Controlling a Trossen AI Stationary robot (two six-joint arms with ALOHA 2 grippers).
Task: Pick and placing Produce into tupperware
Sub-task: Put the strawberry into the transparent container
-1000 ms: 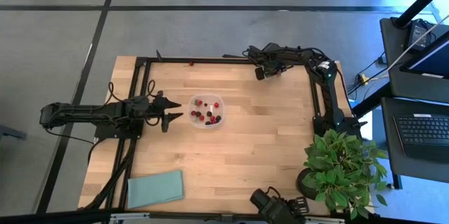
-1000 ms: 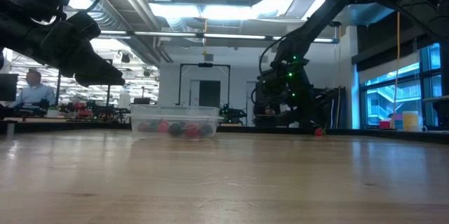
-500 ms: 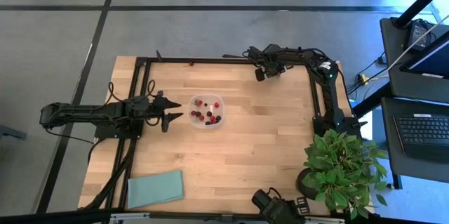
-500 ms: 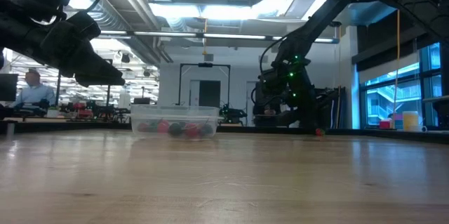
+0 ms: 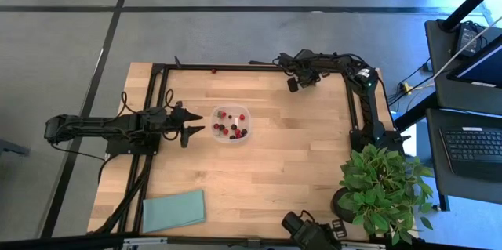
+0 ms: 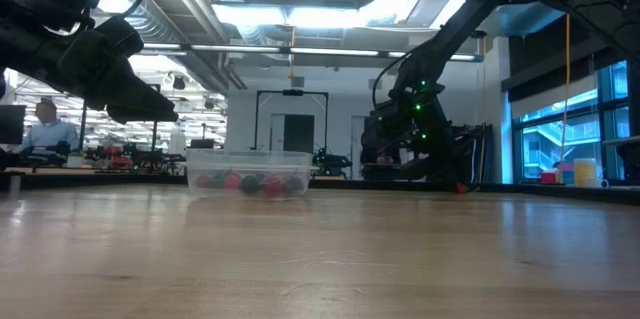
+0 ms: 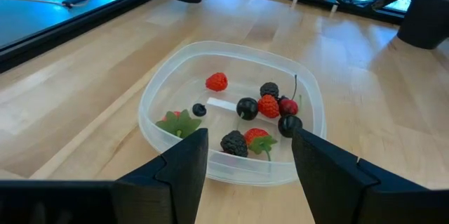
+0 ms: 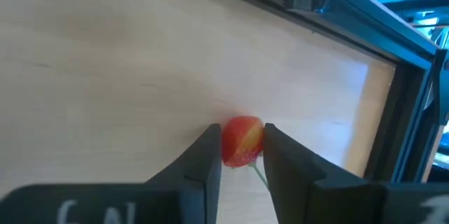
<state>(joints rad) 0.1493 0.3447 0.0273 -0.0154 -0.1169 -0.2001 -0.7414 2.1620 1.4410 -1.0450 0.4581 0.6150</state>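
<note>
Since the earlier frame, the right gripper had shifted slightly at the table's far edge, and its fingers had pinched a small round red berry with a thin green stem against the light wooden tabletop. The left gripper had not moved, its fingers spread, hovering just beside the small clear shallow plastic container, which sat near mid-table holding about ten red and dark berries. One more tiny red piece lay on the far frame. Risk noted: the berry was round and held only at its sides; it could squirt free on lifting, or drop during the long carry to the container.
</note>
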